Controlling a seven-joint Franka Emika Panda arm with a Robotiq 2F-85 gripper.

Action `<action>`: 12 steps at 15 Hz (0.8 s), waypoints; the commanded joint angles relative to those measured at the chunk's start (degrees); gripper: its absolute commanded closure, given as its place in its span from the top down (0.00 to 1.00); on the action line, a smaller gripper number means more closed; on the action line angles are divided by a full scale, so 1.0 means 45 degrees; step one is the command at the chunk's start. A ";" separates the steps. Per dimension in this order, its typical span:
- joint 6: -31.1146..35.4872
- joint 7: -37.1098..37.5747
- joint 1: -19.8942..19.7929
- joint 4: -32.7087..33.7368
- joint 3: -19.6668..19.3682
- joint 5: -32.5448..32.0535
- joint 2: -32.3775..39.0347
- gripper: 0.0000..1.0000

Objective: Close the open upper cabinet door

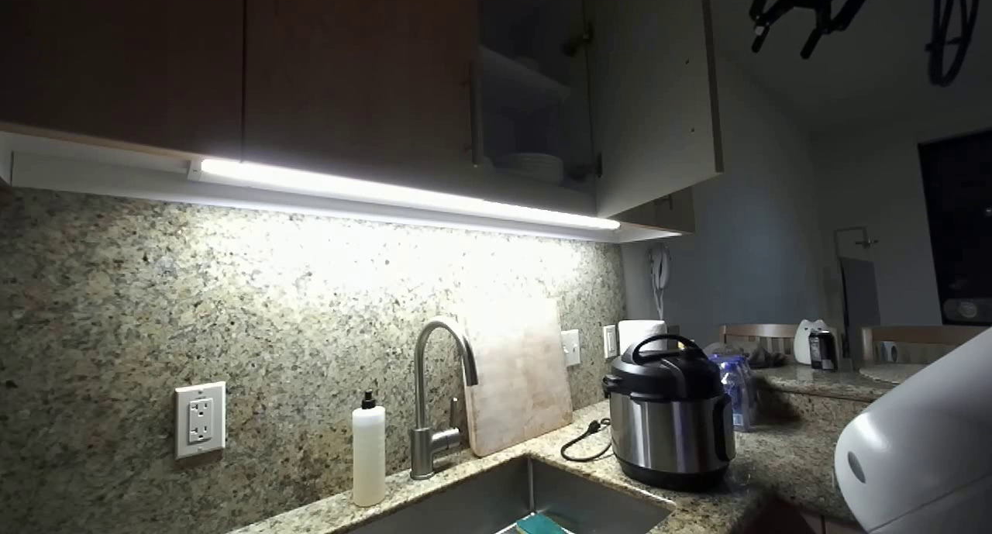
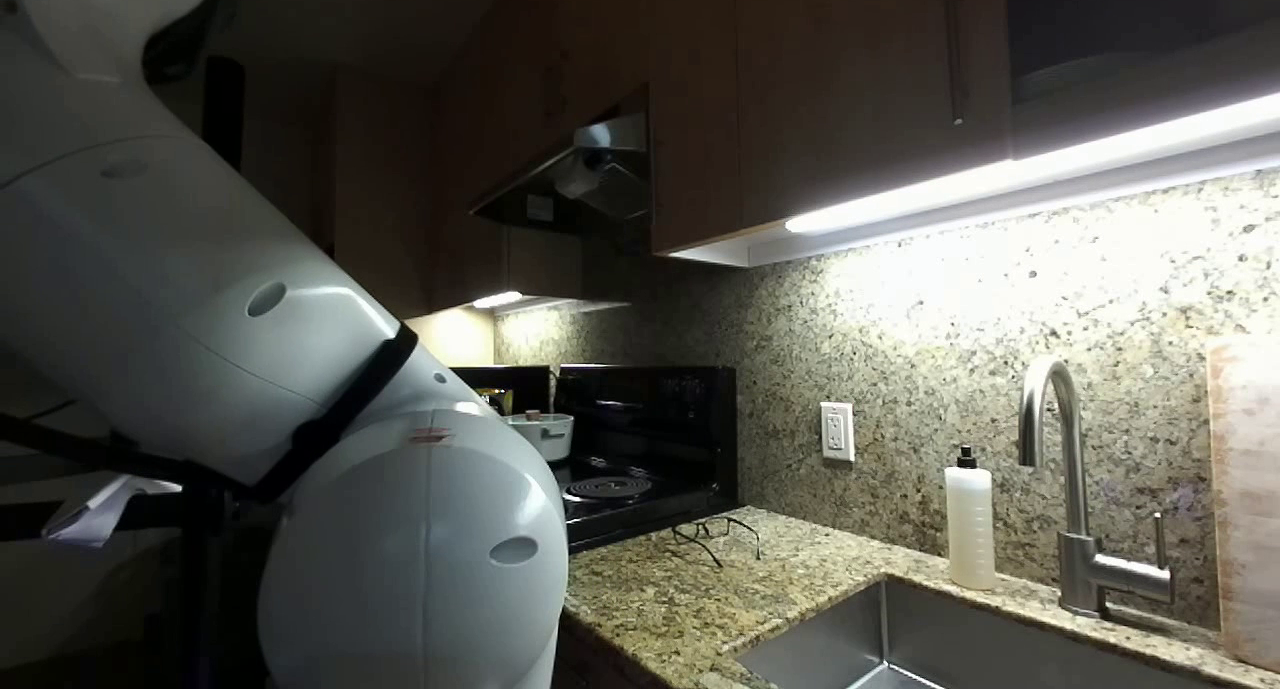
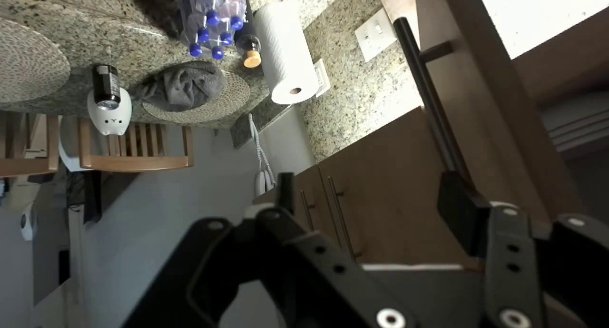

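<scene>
Gripper (image 1: 784,43) high, fingers (image 3: 461,213) spread apart
They point downward in an exterior view; the white arm (image 2: 250,339) slants upward from a bulky rounded joint (image 2: 420,549).

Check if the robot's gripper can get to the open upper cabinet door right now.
Probably yes: the gripper stands open near the upper cabinet door, and in the wrist view nothing visible blocks the way to its bar handle. Whether they touch, I can't tell.
</scene>
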 commanded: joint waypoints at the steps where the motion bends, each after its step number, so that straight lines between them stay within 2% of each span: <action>1: -0.0005 -0.0139 -0.0199 0.0088 0.0014 0.0212 0.0122 0.73; 2: -0.0004 -0.0139 -0.0199 0.0097 0.0014 0.0216 0.0125 0.65; 3: -0.0003 -0.0138 -0.0199 0.0099 0.0013 0.0220 0.0125 0.62; 12: -0.0001 -0.0138 -0.0198 0.0100 0.0012 0.0227 0.0125 0.62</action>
